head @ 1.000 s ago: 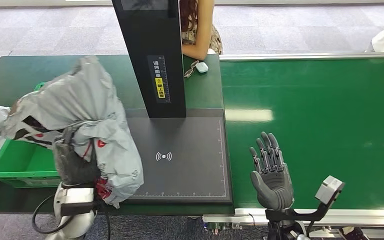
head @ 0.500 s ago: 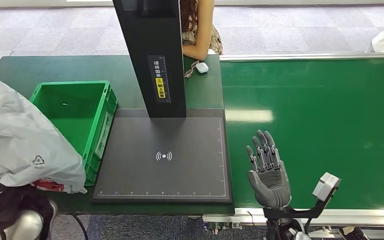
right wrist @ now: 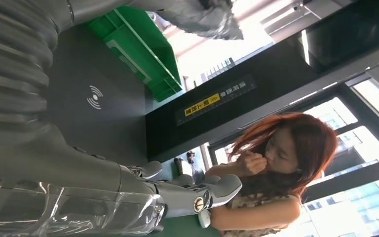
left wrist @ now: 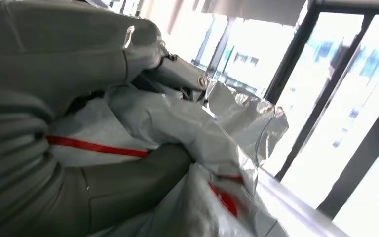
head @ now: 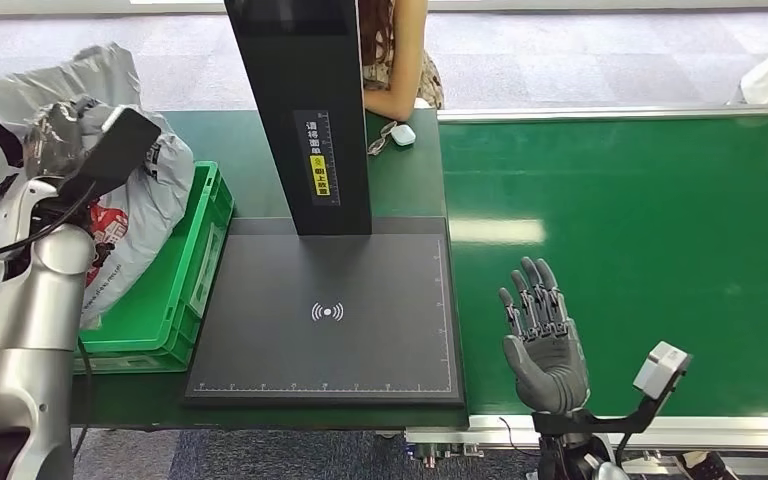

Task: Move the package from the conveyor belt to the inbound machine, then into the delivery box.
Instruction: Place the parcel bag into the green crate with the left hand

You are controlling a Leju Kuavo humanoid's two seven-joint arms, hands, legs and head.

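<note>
The package (head: 145, 195) is a crumpled grey plastic mailer with red and black print. My left hand (head: 60, 128) grips it, raised above the far left part of the green delivery box (head: 185, 290), and the bag's lower end hangs into the box. In the left wrist view the thumb and fingers (left wrist: 128, 182) clamp folds of the package (left wrist: 177, 123). My right hand (head: 543, 340) stands open, palm up and holding nothing, over the near left corner of the green conveyor belt (head: 640, 250). The inbound machine's black pad (head: 330, 310) lies bare under its black column (head: 305, 110).
A person leans an arm (head: 395, 60) on the table behind the column, next to a small white object (head: 404, 134). In the right wrist view the person (right wrist: 276, 163) stands past my right hand (right wrist: 128, 192). The belt's metal rail (head: 660, 432) runs along the near edge.
My left arm carried the package from the pad's left edge, dipped low at the left, then rose over the green box. The right hand has barely moved.
</note>
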